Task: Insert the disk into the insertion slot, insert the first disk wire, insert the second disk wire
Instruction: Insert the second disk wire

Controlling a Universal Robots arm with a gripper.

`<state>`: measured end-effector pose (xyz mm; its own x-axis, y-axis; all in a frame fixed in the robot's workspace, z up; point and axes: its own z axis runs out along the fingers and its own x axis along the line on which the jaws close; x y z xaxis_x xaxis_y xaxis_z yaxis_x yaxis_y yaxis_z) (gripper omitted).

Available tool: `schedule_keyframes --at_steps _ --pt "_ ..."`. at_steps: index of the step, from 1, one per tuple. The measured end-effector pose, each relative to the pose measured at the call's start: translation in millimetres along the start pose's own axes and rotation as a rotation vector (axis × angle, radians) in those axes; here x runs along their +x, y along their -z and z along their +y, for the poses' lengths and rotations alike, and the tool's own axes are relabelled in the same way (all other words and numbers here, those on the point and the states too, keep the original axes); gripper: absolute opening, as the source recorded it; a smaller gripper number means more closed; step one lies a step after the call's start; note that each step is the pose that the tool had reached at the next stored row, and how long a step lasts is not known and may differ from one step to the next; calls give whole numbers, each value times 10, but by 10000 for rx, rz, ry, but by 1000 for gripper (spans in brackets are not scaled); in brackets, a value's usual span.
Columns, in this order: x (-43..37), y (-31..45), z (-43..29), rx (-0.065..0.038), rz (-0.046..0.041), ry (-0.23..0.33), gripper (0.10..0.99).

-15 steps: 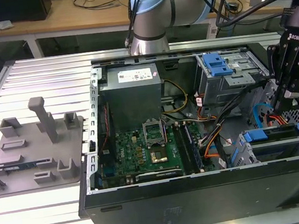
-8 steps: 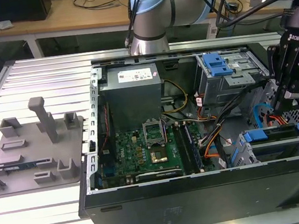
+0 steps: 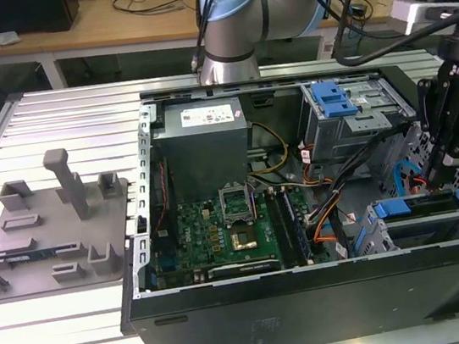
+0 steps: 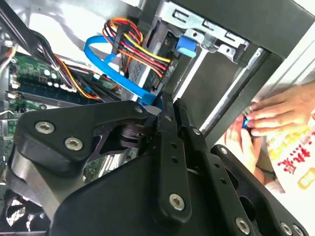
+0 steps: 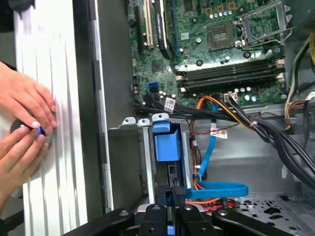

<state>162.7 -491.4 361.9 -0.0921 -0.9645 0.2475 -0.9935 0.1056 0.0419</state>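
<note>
The gripper (image 5: 172,196) is high in the computer case (image 3: 315,297), right by the blue SATA cable (image 5: 221,188). Its jaws are shut thin on something blue; I cannot tell what. That cable looks light and bendy, so its hard plug end is the best place to hold. The insertion slot (image 3: 430,229) sits just below. Loose wires (image 4: 133,44) crowd close. A person's hands (image 5: 24,128) rest outside on the worktop (image 5: 49,98).

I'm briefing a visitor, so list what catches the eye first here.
The open computer case lies on the slatted table, its green motherboard exposed. The black gripper reaches down by the blue flat cable and a blue-latched drive cage. A person's hands rest just outside the case wall.
</note>
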Motion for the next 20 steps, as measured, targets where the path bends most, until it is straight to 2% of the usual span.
schedule_keyframes --at_steps 1,2,4,8,9,11,13,15,17,20 --pt "4 -2 26 40 -149 -2 161" --pt "13 -9 95 113 -438 -10 161" --pt "20 -12 122 291 -803 -10 161" --pt "31 -18 120 369 -1024 144 161" --pt "36 -22 120 394 -1112 256 161" --pt "48 -30 119 420 -1223 375 161" --pt "114 -58 113 436 -1336 444 161" --pt "162 -77 108 497 -1479 532 161" --pt "184 -87 104 531 -1549 580 161" --pt "243 -118 99 572 -1715 674 161"
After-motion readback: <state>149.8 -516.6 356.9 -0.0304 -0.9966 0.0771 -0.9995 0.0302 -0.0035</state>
